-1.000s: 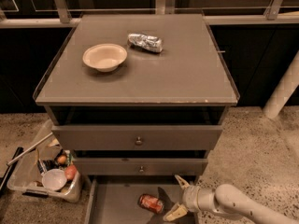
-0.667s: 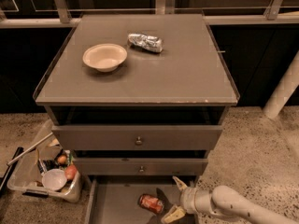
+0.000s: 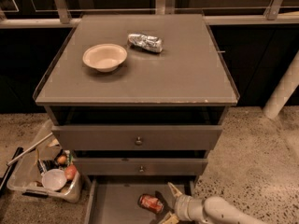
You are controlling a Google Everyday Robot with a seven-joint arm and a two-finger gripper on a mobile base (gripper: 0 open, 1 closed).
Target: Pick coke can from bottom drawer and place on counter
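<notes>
- Jaws spread wide with nothing clamped between them: the gripper (image 3: 167,203) sits low at the near right of the bottom drawer (image 3: 112,204), both fingers (image 3: 174,190) pointing left.
- One coke can (image 3: 151,203) lies on its side on the drawer floor, just left of the open fingers; I cannot tell whether they touch it.
- Three drawers, count them: the two upper ones are shut with one knob apiece, and the bottom one is pulled out toward us.
- Up on the counter (image 3: 187,73) are two things: one pale bowl (image 3: 104,56) left of centre, and one crumpled silver can (image 3: 145,42) just right of it and farther back, not touching it.
- One clear bin (image 3: 23,183) sits on the floor left of the cabinet, with odds and ends inside.
</notes>
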